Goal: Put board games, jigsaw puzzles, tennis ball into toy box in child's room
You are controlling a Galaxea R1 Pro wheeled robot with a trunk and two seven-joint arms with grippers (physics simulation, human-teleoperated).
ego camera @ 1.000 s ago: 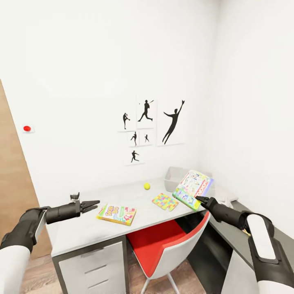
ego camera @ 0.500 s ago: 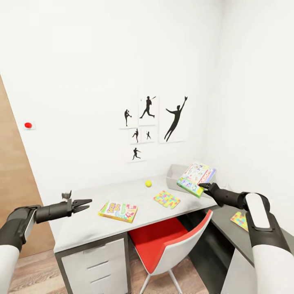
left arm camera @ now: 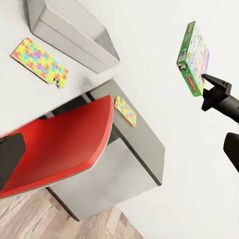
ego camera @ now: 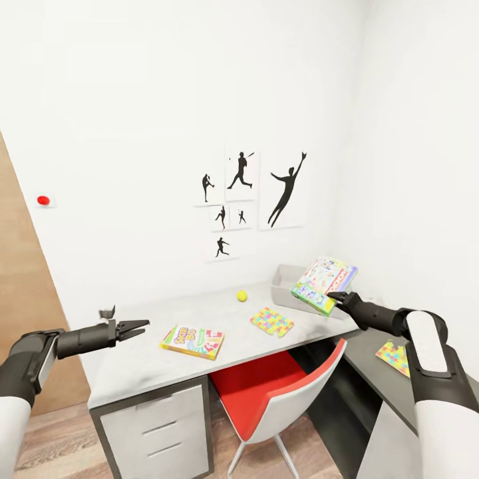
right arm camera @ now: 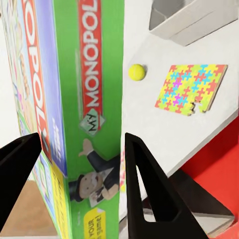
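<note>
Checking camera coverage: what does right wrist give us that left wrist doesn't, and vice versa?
Right wrist alone: the tennis ball on the table, and the "My Monopoly" lettering on the board game between the right tool's fingers. Left wrist alone: a second jigsaw puzzle on the lower dark section, and the whole tilted box held aloft. Both: the toy box, the near puzzle, the red chair.

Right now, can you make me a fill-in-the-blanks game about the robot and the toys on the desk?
1. The right hand holds a board game called My ____.
2. The tennis ball is yellow-green and lies on the ____.
3. The chair pushed under the desk has a ____ seat.
4. The left hand is open and holds ____.

Missing words: Monopoly; table; red; nothing
</note>
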